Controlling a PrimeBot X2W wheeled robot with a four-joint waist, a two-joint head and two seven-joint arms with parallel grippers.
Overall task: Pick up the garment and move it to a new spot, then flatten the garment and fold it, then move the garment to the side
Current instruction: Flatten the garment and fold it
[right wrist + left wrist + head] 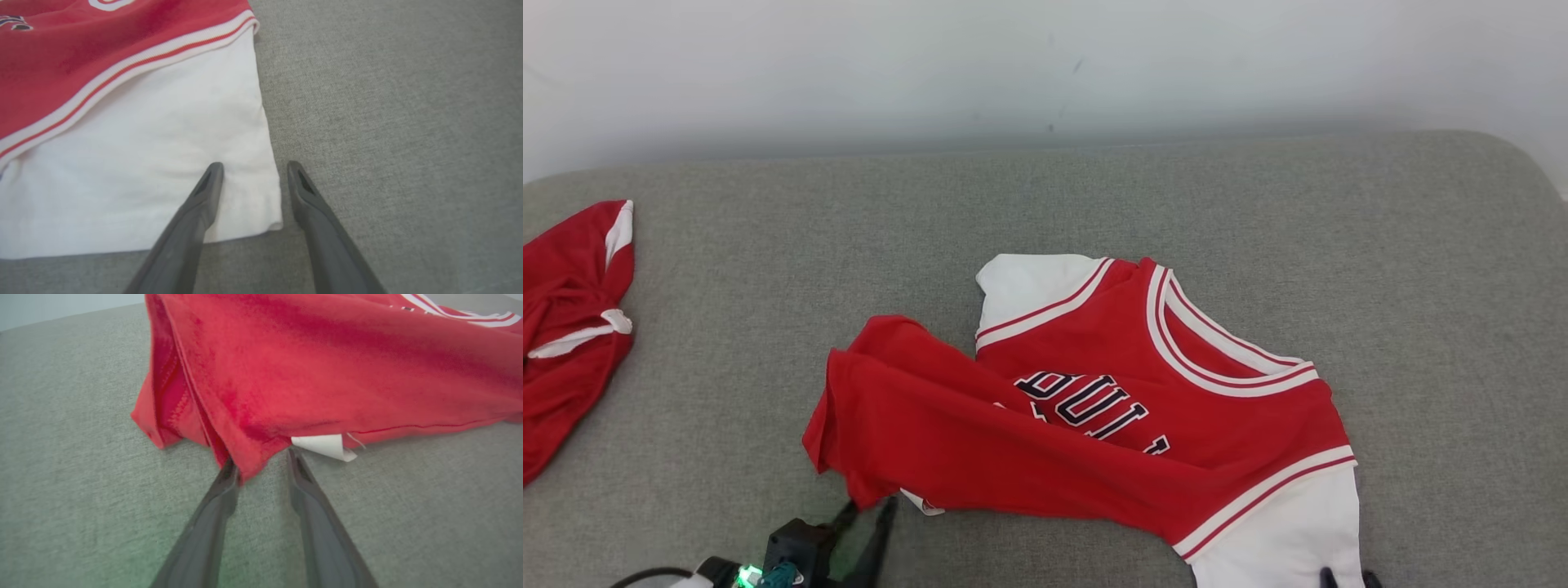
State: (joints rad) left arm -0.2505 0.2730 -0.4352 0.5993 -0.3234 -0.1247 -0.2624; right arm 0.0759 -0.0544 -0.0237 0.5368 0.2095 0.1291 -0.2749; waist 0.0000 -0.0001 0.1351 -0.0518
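Garment [1045, 457], red cloth [564, 327] well apart

Seemingly a test room: grey fabric-covered table [768, 245] (rounded corners) against a plain white wall [1045, 65].

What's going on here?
The robot is working on a red and white jersey lying on the grey cushion, with its lower half draped across the chest lettering. The left hand is open at the red hem corner, a finger on each side. The right hand is open astride the edge of the white sleeve. Neither has gripped yet. Another red garment lies far left.
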